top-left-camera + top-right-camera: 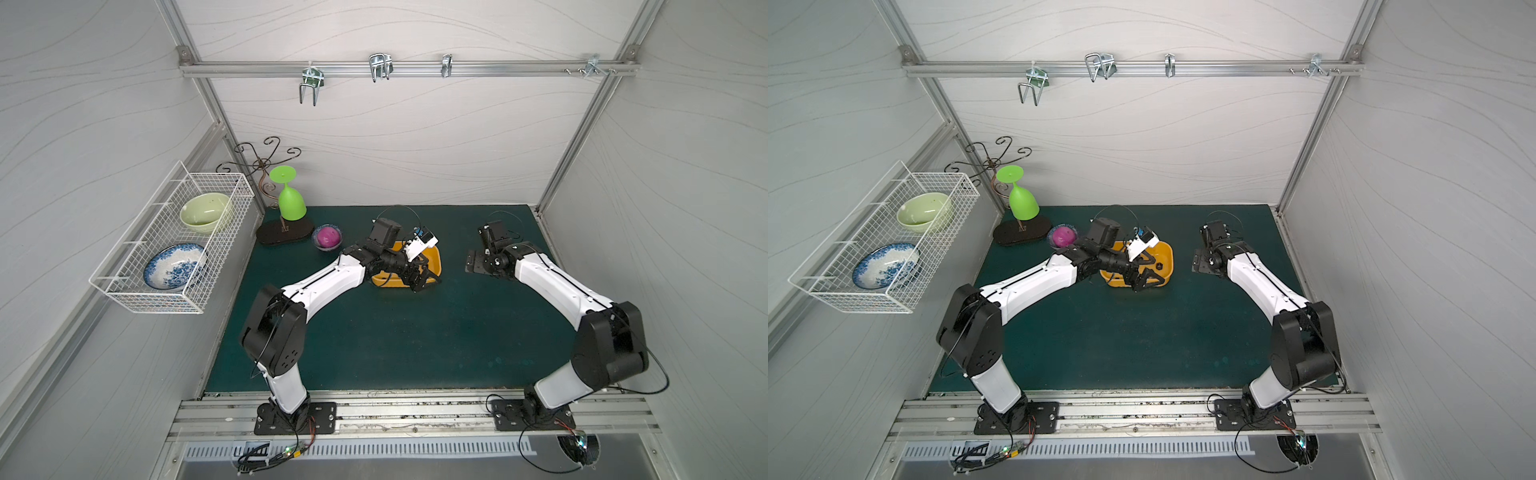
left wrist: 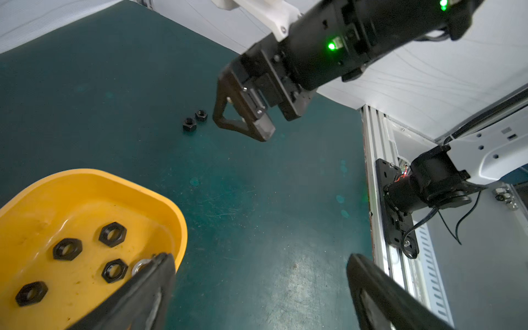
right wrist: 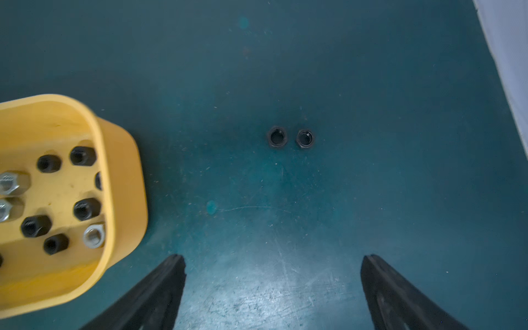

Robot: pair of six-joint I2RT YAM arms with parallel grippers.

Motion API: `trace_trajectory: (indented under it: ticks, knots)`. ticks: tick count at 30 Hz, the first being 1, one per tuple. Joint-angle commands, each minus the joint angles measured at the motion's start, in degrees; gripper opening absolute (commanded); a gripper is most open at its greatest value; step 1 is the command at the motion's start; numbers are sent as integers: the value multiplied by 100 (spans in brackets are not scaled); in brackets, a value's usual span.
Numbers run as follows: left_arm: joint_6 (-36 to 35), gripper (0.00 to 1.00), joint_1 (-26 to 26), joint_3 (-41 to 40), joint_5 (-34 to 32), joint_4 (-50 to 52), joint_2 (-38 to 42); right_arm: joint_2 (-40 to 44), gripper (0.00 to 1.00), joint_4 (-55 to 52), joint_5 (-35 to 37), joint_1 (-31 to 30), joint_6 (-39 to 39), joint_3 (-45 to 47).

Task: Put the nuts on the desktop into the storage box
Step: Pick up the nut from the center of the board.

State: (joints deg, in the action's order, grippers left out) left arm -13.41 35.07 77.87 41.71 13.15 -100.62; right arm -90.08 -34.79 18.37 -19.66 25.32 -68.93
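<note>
Two black nuts (image 3: 277,137) lie flat on the desktop (image 3: 371,85), just beside each other with a sliver of green showing between them. On my screen the storage box (image 1: 435,257) sits toward 12 o'clock from the desktop's middle in both top views. The pair rests off its 3 o'clock side, well apart from the yellow wall, though from up there I cannot make them out. Through the right wrist camera I see several more black nuts and a few silver ones inside the box, all lying on its floor. My left gripper (image 2: 261,260) hangs at the box's 4 o'clock corner, jaws spread wide with nothing between them; one finger overlaps the rim in the left wrist view. My right gripper (image 3: 273,257) hovers near the loose pair, likewise released and wide, with only bare desktop in the gap. At 10 o'clock of the box stands a small bowl (image 1: 327,237) holding a pink ball.
</note>
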Motion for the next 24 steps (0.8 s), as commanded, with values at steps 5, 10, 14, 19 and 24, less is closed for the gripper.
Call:
trace_trajectory:
  ticks: [5,10,14,19,24]
  knots:
    - [-198,98,390,528,-255,337,-361,-726,93,237,-609,570,133,-29]
    - [-145,98,447,493,-251,355,-494,-1271,87,262,-149,715,115,-350]
    - [-67,98,465,480,-360,329,-599,-1676,82,289,-278,913,304,-622]
    - [-98,98,465,467,-375,360,-644,-1964,77,365,-570,1104,607,-851]
    - [-180,98,464,449,-373,390,-678,-2231,69,298,-593,1221,958,-1108]
